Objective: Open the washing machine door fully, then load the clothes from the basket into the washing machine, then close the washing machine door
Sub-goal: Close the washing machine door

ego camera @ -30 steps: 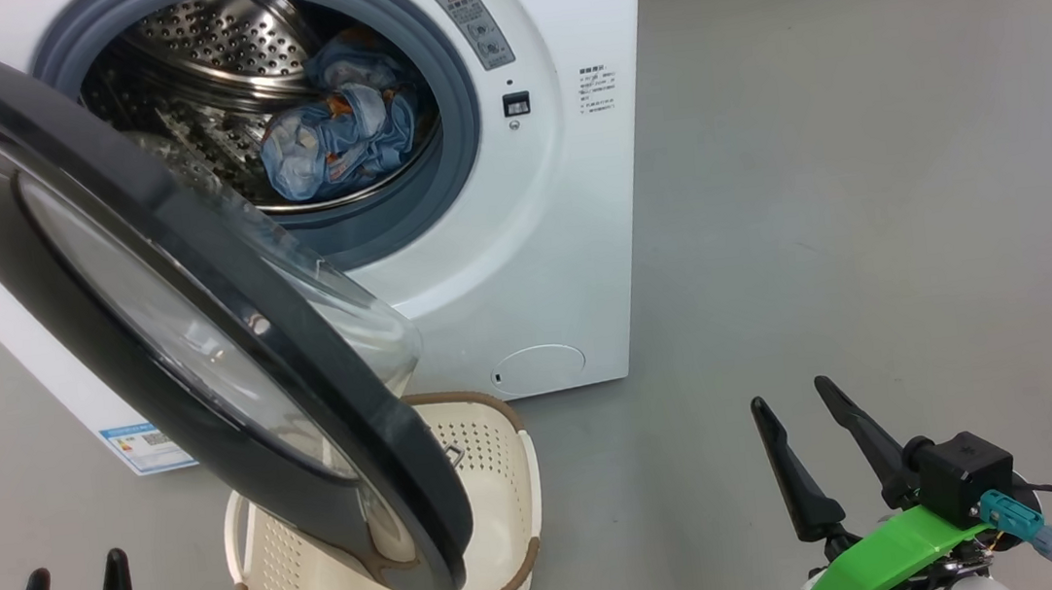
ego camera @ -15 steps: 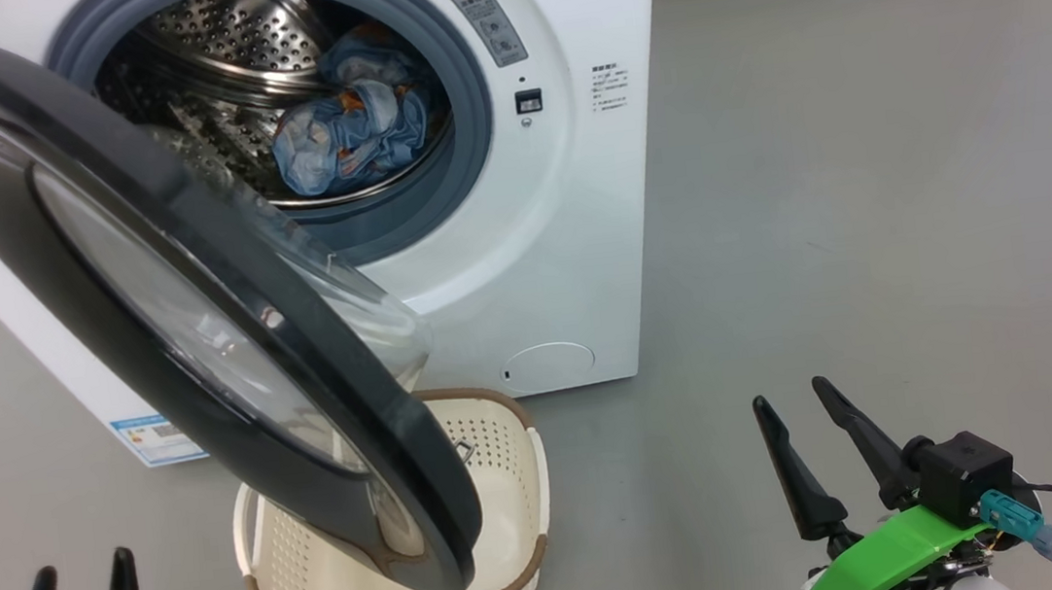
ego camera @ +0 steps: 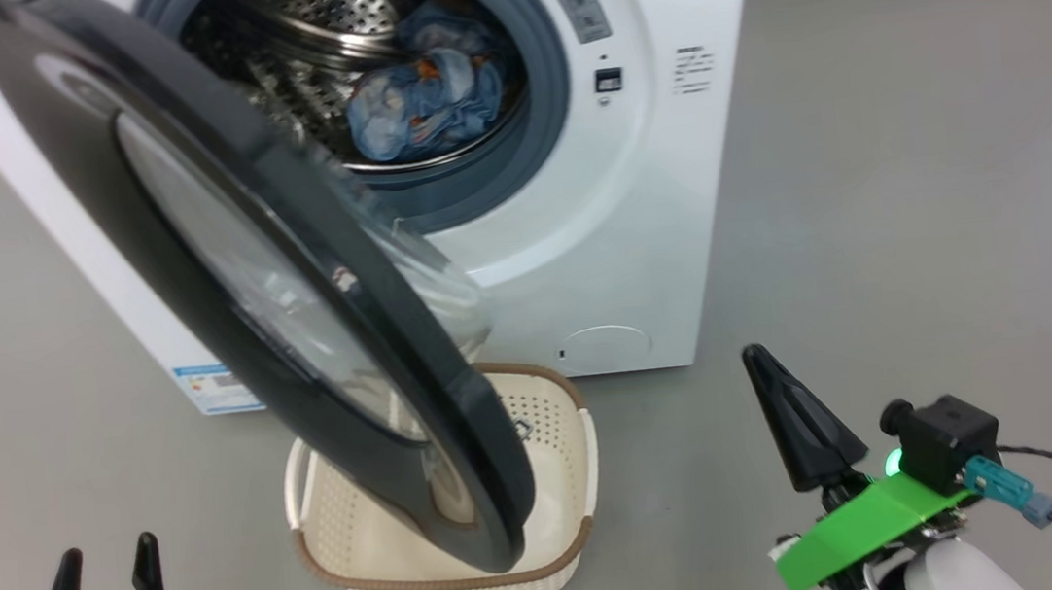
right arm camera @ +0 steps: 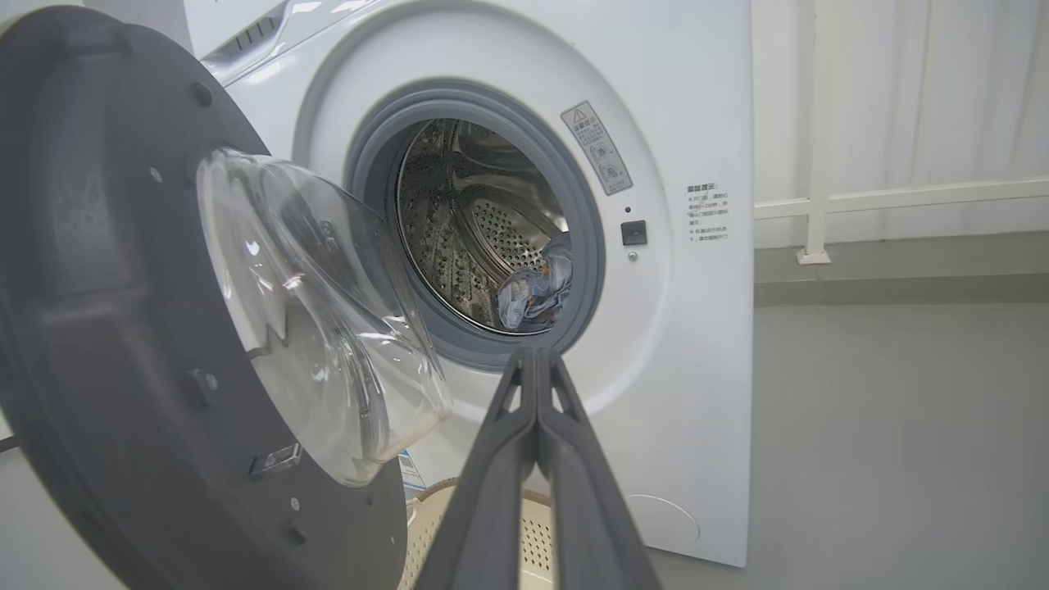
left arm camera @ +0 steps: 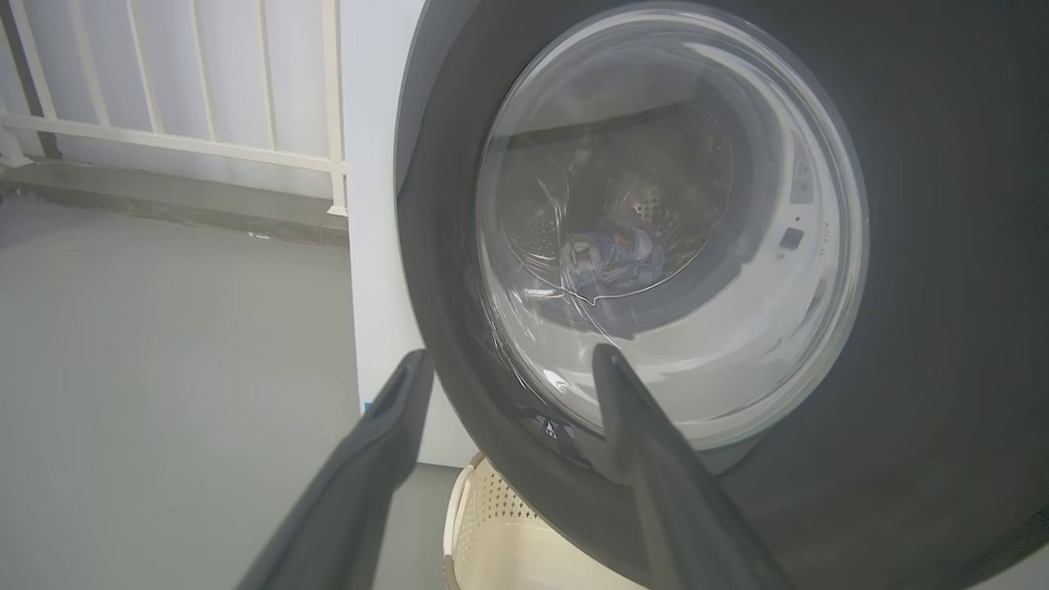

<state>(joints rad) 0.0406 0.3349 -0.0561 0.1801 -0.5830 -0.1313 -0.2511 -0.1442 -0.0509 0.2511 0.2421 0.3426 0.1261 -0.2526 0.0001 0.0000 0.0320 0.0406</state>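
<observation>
The white washing machine [ego camera: 636, 225] stands with its big black door [ego camera: 215, 220] swung wide open to the left, its glass bowl [right arm camera: 320, 328] bulging toward the drum. The blue patterned clothes [ego camera: 423, 105] lie inside the steel drum, also seen as clothes [right arm camera: 537, 291] in the right wrist view. The cream basket [ego camera: 566, 486] sits on the floor under the door's lower edge and holds nothing I can see. My left gripper [ego camera: 100, 565] is open at the lower left, facing the door's outer side [left arm camera: 942, 246]. My right gripper [ego camera: 758, 359] is shut on nothing, its fingers [right arm camera: 537, 459] pressed together, apart from the machine.
Grey floor [ego camera: 945, 192] stretches to the right of the machine and to the left of the door. A white railing [left arm camera: 188, 106] stands behind the machine on the left and another railing [right arm camera: 901, 197] on the right. A round filter cover [ego camera: 605, 345] sits low on the front.
My right gripper has closed from open to shut with nothing in it. The head camera has shifted, so the whole scene sits further right in the picture. The door and clothes stay put.
</observation>
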